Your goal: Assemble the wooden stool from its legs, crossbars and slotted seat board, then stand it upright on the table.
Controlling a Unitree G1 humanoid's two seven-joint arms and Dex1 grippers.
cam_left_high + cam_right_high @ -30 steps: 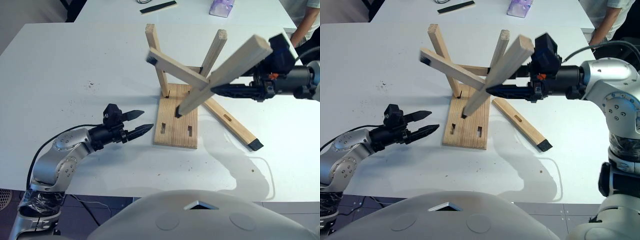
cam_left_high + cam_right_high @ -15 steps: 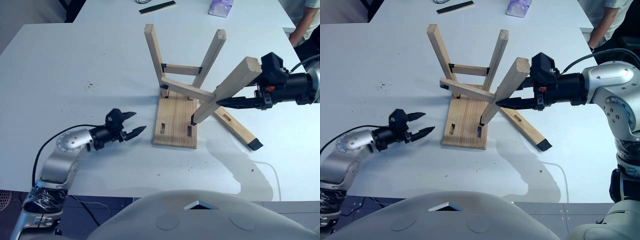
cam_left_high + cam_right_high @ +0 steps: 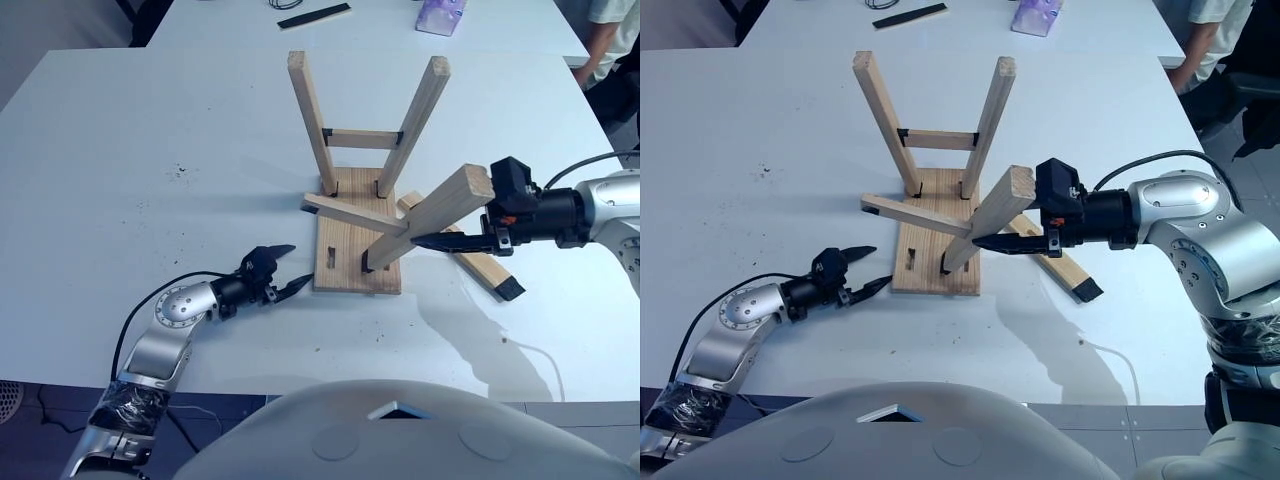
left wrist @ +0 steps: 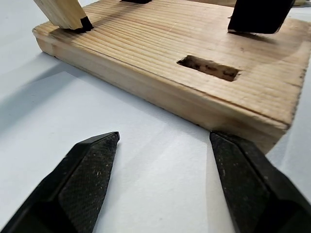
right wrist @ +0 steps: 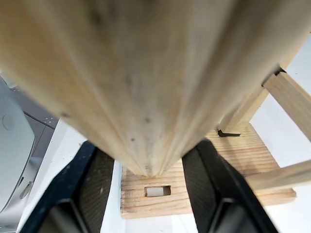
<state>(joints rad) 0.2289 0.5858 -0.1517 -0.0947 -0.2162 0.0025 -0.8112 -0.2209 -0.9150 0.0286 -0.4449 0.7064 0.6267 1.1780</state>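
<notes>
**Moved since a second ago:** my right gripper point(image 3: 438, 240) has brought the third leg point(image 3: 447, 203) down from high over the table to a low slant. My left gripper point(image 3: 290, 268) has come down close to the seat board point(image 3: 350, 278).

**Right gripper:** pinching the third leg partway along its length. Its crossbar point(image 3: 350, 212) sticks out toward my left.

**Left gripper:** fingers spread, holding nothing, low on the table just beside the board's near-left corner.

**Seat board:** flat on the table, with two legs point(image 3: 310, 115) and their crossbar standing in its far slots.

**Loose leg** point(image 3: 487, 270): lying on the table beside the board, under my right arm.

**Governing relation:** the third leg's long axis leans top-right, with its foot at the board's near-right slot. I judge it must come upright to seat. My left gripper is nearer to brace the board.
</notes>
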